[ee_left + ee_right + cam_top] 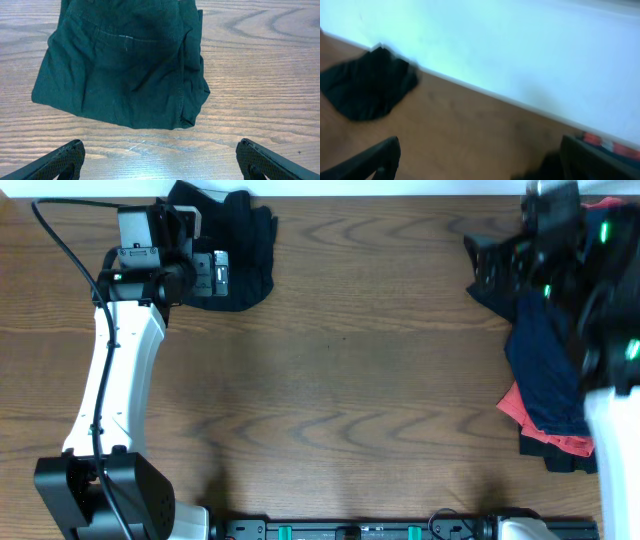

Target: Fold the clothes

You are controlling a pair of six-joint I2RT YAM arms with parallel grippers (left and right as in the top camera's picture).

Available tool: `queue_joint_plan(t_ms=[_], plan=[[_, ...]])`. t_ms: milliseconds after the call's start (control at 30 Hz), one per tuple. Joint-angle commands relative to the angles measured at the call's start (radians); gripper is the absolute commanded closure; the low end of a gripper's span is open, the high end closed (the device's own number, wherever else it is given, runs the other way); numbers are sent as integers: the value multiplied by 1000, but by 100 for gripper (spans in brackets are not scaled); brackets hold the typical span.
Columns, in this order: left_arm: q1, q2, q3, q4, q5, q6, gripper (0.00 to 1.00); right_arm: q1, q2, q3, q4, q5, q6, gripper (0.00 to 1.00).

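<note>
Overhead, the wooden table (340, 360) fills the frame, bare across its middle, with fabric only at the far left corner and along the right edge. The biggest mass is the unsorted heap of clothes along the right edge. A loose navy-blue piece (540, 370) sprawls on top, a small red one (515, 408) peeks out beneath it on the left, and another black piece (555, 458) pokes out at the near end. The heap's long axis runs from far to near. The right arm (560, 230) hangs over its far end and hides part of it. At the far left lies the smaller bundle, the black shorts (125, 70), flat and doubled over with fairly tidy edges, one rumpled corner and a pale stitch line near the top. They look finished, and their exact long axis is hard to judge because the frame cuts them off. The left arm (115, 380) reaches from the near left up to them. The left gripper (160, 160) hovers just nearward of the bundle, fingers spread wide with only table between them. The right gripper (480, 160) also looks spread and empty, though its wrist view is blurred and shows mostly wall, with the shorts well off across the table. The next garment must probably come from the heap, which lies directly at the right arm and well apart from the left, so the right arm seems better placed to pick one up and bring it to the bare middle.
</note>
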Motion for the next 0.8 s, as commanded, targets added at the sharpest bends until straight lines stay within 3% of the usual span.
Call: queue_joint_plan(t_ms=[0, 433, 633, 767], plan=[[8, 1, 4, -1, -7, -13, 2, -2, -97, -239, 119, -25, -5, 1], [8, 1, 4, -1, -7, -13, 2, -3, -467, -1087, 896, -24, 99, 1], [8, 1, 4, 0, -7, -13, 2, -3, -650, -1304, 996, -16, 98, 1], [8, 1, 4, -1, -7, -13, 2, 6, -768, -1314, 855, 23, 98, 1]])
